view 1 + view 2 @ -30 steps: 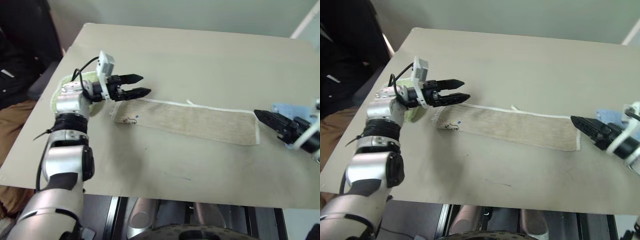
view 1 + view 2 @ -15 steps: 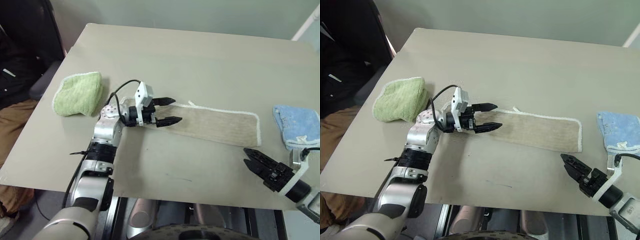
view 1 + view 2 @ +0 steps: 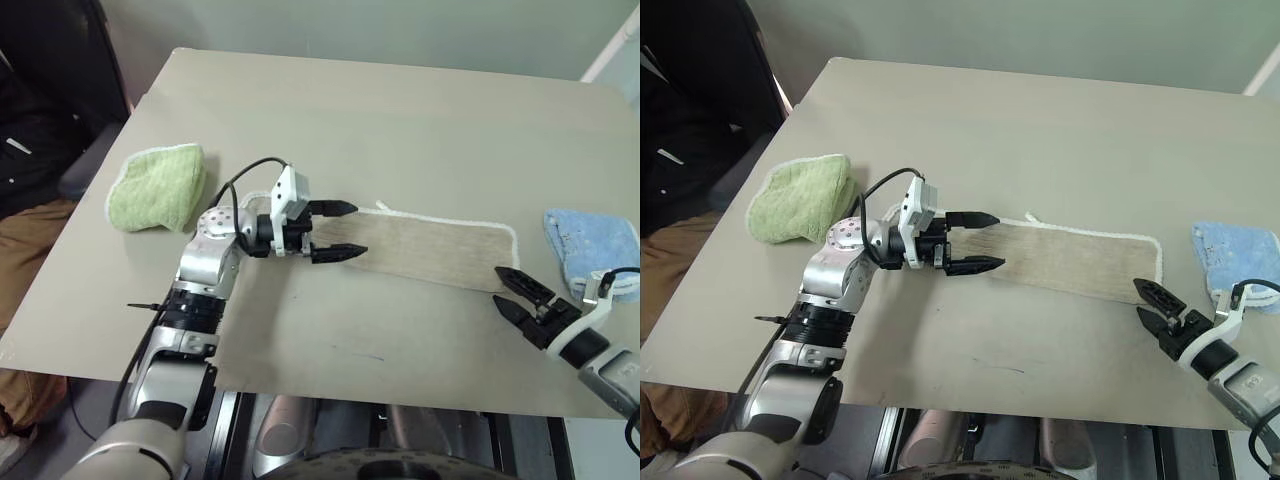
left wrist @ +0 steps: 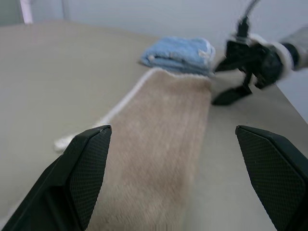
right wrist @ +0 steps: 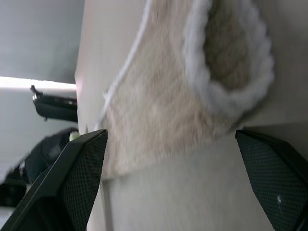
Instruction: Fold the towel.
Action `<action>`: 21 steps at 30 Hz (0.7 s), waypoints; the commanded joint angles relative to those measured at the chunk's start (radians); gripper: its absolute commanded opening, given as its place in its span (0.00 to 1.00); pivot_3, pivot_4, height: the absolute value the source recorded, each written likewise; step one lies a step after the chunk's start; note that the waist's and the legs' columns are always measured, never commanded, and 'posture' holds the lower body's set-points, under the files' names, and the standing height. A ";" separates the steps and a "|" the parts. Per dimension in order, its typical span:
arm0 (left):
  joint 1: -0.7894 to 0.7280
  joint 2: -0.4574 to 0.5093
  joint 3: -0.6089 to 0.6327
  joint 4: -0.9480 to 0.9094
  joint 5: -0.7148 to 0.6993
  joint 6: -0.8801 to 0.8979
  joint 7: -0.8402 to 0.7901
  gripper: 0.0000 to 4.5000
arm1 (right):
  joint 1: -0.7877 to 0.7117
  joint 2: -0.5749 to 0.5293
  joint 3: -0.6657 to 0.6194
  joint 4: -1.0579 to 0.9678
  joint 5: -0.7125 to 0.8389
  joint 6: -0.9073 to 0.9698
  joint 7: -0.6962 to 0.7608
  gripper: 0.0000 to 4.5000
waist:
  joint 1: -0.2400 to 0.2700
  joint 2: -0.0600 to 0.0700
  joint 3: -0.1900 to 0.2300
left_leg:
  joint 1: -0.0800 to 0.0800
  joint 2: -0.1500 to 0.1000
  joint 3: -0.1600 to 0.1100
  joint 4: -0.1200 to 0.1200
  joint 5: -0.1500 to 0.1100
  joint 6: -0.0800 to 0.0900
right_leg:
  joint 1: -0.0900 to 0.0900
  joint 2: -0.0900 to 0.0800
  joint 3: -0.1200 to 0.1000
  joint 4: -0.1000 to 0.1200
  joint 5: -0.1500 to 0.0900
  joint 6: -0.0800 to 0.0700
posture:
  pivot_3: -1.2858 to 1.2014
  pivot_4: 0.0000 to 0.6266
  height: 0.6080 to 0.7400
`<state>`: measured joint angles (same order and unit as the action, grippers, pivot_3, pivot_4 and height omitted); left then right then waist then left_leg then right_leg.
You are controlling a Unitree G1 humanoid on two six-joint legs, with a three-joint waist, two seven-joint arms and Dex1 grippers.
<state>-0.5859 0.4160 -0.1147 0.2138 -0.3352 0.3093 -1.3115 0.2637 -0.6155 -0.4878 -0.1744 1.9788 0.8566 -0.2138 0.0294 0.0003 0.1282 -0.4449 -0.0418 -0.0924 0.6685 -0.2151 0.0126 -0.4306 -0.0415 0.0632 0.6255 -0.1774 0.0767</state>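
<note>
The towel (image 3: 440,250) is a long beige strip with white corded edging, lying flat across the middle of the table (image 3: 400,120). My left gripper (image 3: 355,229) hovers open over its left part, pointing along the strip toward the right end. The wrist hides the towel's left end. My right gripper (image 3: 503,290) is open just off the towel's near right corner (image 5: 226,57), pointing at it, with nothing between its fingers. In the left wrist view the towel (image 4: 159,144) runs away toward the right gripper (image 4: 216,85).
A light green cloth (image 3: 155,185) lies bunched at the table's left side. A light blue cloth (image 3: 590,245) sits folded by the right edge, just past the towel's end. A person (image 3: 30,150) sits beside the table on the left.
My left gripper moved from beside the green cloth to over the towel's left part. My right gripper stayed by the towel's right end and came down a little, just off its near right corner.
</note>
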 commanded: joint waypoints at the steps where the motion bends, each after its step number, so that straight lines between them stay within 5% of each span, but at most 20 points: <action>1: 0.033 0.073 -0.048 -0.084 -0.002 0.031 -0.072 0.99 | -0.015 0.007 -0.020 0.051 -0.027 -0.051 -0.045 1.00 | -0.001 0.000 0.000 | 0.000 0.000 0.000 0.000 0.000 0.000 | 0.000 0.000 0.000 0.000 0.000 0.000 | 0.52 0.24 1.00; 12: 0.034 0.139 -0.059 -0.095 -0.007 0.068 -0.060 0.99 | -0.052 -0.003 -0.030 0.102 -0.107 -0.027 0.021 1.00 | -0.001 -0.004 -0.003 | -0.001 0.001 -0.002 -0.001 -0.003 -0.002 | 0.000 0.000 0.000 -0.006 0.003 -0.006 | 0.52 0.24 1.00; 21: 0.001 0.124 -0.055 -0.041 -0.001 0.036 -0.036 1.00 | -0.051 0.022 -0.033 0.094 -0.145 -0.027 0.034 0.34 | -0.001 -0.002 -0.004 | -0.008 0.001 -0.002 -0.001 -0.003 -0.002 | -0.004 0.000 -0.002 -0.015 0.014 -0.015 | 0.52 0.24 1.00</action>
<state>-0.5674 0.5380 -0.1866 0.1754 -0.3311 0.3645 -1.3469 0.2074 -0.5981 -0.4891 -0.0816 1.8436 0.8446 -0.1716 0.0284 -0.0021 0.1243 -0.4533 -0.0405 -0.0943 0.6665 -0.2186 0.0108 -0.4350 -0.0413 0.0611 0.6099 -0.1634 0.0610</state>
